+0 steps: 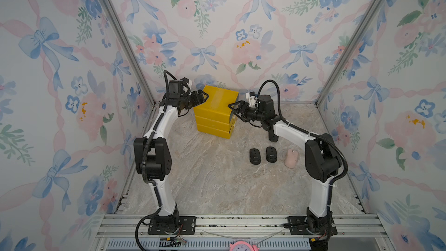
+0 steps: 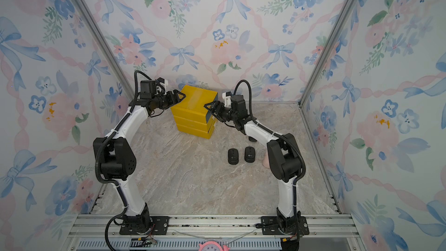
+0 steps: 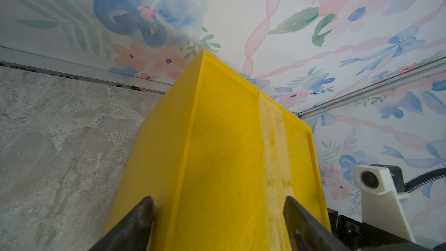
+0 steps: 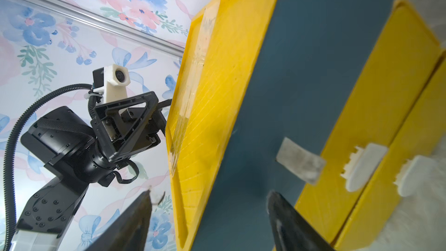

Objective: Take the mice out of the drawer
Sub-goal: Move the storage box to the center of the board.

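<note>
A yellow three-drawer unit [image 1: 214, 114] [image 2: 193, 114] stands at the back of the table, and its insides are hidden. The top drawer [image 4: 301, 68] has a teal front with a grey tab [image 4: 300, 160]. Two black mice [image 1: 255, 156] [image 1: 271, 154] lie side by side on the table, right of centre, in both top views [image 2: 233, 156] [image 2: 249, 154]. My left gripper [image 1: 206, 95] [image 3: 218, 199] is open and straddles the unit's upper left edge. My right gripper [image 1: 230, 109] [image 4: 210, 193] is open at the teal front's top edge, holding nothing.
A pink mouse [image 1: 290, 158] lies right of the black ones, next to my right arm's elbow. The two lower drawers carry white handles [image 4: 362, 165]. Flowered walls close the back and both sides. A metal rail [image 1: 241, 223] runs along the front.
</note>
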